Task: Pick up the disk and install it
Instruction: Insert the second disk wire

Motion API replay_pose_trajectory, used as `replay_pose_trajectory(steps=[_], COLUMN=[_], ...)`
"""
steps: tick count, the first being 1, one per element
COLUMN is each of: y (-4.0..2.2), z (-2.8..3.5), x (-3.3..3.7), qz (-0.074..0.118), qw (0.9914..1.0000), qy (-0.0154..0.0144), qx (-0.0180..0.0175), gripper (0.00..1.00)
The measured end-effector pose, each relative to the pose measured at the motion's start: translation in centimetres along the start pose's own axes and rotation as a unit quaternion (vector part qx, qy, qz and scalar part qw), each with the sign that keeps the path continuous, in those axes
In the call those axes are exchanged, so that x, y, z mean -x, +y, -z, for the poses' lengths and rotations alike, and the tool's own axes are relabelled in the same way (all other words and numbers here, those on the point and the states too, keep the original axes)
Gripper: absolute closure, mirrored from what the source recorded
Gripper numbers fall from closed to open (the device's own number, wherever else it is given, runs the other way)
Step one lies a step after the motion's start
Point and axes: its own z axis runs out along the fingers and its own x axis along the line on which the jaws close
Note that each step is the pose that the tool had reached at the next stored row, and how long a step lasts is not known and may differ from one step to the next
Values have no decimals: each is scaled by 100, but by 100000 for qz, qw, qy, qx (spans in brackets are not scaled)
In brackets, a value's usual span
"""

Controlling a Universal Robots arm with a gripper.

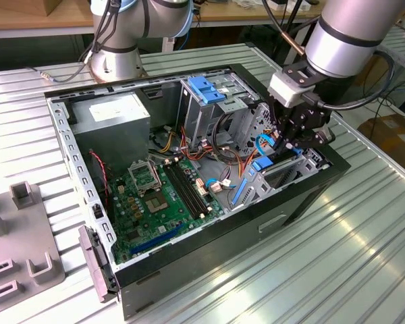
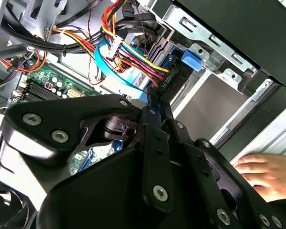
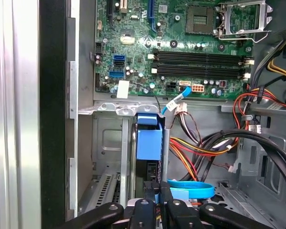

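The disk (image 3: 148,143), a dark drive in blue plastic carrier, is held edge-on by the black gripper (image 3: 159,195), jaws closed on it, aligned w/ the case's metal bay (image 3: 109,157) for seating.

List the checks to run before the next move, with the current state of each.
1. Grip: ok. The claw looks closed on the disk.
2. Disk position: ok. It stands on edge in the drive bay.
3. Disk fully seated: cannot tell.
4. Cables: not ok. A blue flat cable runs right beside the claw.
5. People clear: not ok. A hand lies near the computer case.
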Motion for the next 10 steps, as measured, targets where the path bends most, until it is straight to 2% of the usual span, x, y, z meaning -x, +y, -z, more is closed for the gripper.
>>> replay_pose_trajectory(steps=[2,7,10], y=[0,1,-1], z=[0,-1,15], x=[-4,-9,-9], qz=[-18,-21,-39], qw=[100000,100000,99999], qy=[-155,-184,-400], qx=[-5,-5,-13], gripper=[84,84,84])
